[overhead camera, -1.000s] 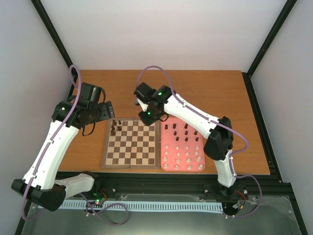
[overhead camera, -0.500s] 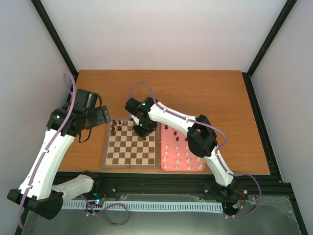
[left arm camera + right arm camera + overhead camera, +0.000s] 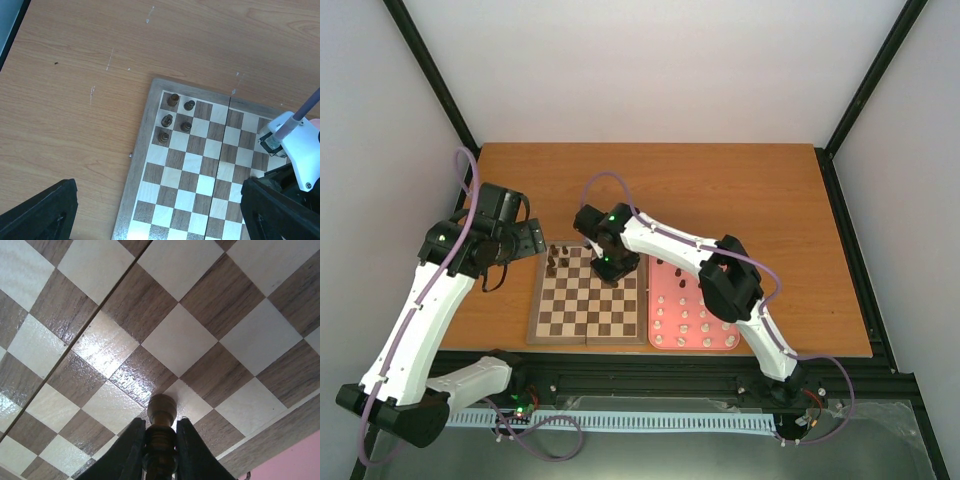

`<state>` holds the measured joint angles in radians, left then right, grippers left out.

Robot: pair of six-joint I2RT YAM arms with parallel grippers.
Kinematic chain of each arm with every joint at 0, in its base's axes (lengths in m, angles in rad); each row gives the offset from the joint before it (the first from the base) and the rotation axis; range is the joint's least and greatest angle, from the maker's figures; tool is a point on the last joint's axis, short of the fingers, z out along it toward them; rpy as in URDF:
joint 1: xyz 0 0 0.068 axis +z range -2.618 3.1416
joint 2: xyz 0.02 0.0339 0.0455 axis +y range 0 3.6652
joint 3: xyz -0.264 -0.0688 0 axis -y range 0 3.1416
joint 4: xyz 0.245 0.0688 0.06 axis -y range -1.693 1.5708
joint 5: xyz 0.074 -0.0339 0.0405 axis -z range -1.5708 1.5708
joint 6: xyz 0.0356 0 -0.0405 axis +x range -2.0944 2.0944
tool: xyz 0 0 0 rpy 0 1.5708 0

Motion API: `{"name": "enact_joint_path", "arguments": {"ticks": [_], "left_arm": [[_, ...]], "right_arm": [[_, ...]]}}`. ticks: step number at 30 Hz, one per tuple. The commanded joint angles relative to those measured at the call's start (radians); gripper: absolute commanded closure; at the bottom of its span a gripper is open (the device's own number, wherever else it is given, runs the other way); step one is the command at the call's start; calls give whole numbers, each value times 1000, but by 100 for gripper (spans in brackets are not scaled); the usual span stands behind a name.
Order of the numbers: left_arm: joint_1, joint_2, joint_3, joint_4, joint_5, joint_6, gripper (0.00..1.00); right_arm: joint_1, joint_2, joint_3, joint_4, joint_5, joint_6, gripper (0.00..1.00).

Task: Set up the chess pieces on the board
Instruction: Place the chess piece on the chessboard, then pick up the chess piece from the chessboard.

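R arm: right gripper has its jaws nearly closed, pinching a dark brown piece between both fingers. It hangs over the far-right part of the board, close to the right border. Cannot tell whether the piece touches a square.

L arm: left gripper has its jaws spread wide with nothing in them, above the board's far-left edge.

Board: five dark pieces stand clustered at the far-left corner. The other chess pieces, dark and cream, sit on the pink tray just right of the board.

No readable text, label or number appears anywhere.
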<state>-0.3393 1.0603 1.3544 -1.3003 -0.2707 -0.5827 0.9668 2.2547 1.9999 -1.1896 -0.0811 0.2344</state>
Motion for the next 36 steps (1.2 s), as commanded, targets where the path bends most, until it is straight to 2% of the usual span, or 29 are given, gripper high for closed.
{"name": "enact_joint_path", "arguments": {"ticks": [1, 4, 10, 16, 18, 23, 28, 36], "left_arm": [[5, -7, -2, 3, -9, 14, 0], [5, -16, -14, 6, -7, 15, 0], [5, -24, -19, 3, -6, 15, 0], [5, -28, 16, -19, -16, 21, 0], [5, -28, 26, -22, -11, 23, 0], [5, 2, 49, -23, 47, 34, 0], [-5, 102, 49, -25, 231, 80, 3], [-292, 223, 57, 33, 203, -39, 10]], "right_arm": [[13, -7, -31, 22, 30, 26, 85], [18, -13, -47, 32, 36, 28, 79], [23, -39, -35, 31, 33, 20, 50], [23, -96, 35, 1, 49, 5, 39], [20, -124, 57, 1, 65, 1, 33], [-30, -192, 80, -8, 29, 4, 28], [-153, -303, -34, 31, 26, 4, 28], [-408, -493, -267, 121, 70, -38, 28]]}}
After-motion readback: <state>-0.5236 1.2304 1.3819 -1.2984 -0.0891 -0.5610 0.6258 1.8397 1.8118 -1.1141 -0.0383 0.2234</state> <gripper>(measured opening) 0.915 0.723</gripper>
